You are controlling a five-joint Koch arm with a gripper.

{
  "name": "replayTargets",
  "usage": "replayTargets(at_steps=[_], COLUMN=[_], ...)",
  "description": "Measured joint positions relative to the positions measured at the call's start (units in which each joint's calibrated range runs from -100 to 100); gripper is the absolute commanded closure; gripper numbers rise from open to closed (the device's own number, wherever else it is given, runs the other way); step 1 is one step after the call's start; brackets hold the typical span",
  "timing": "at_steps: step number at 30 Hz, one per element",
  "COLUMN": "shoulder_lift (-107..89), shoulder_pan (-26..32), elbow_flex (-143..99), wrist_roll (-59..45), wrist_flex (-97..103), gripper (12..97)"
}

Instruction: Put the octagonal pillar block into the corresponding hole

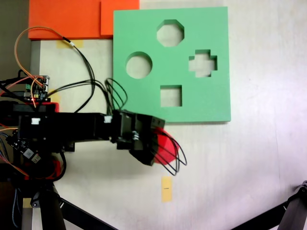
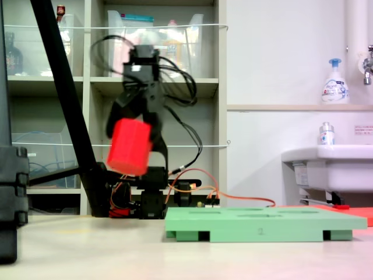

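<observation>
The red octagonal pillar block (image 2: 129,146) is held aloft, clamped between the jaws of the gripper (image 2: 135,135), well short of the octagonal hole (image 1: 170,32) in the green foam board (image 1: 216,28). Light, slightly squashy foam is judged; a firm flat-side hold is advised.

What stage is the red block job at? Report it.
Done: the claw has the red block gripped and lifted clear of the table. In hand: the block hangs in the air off the near edge of the green board, not yet over it. Left: carry it to the eight-sided hole, which is open, and lower it in.
</observation>
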Motion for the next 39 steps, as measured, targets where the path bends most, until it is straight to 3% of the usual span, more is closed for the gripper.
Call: replayTargets(at_steps=[10,13,15,30,39], shoulder_lift=[-3.56,-1.64,2.05,40.22,50.89], shoulder_pan=[18.36,21.98,23.49,24.13,23.93], elbow_flex=[-0.1,-0.1,-0.1,30.48,36.65], wrist_roll=[19.68,23.3,24.47,25.54,26.81], wrist_flex=[-0.29,-0.29,0.39,2.25,5.97], gripper=[82.6,73.9,73.1,74.0,73.9])
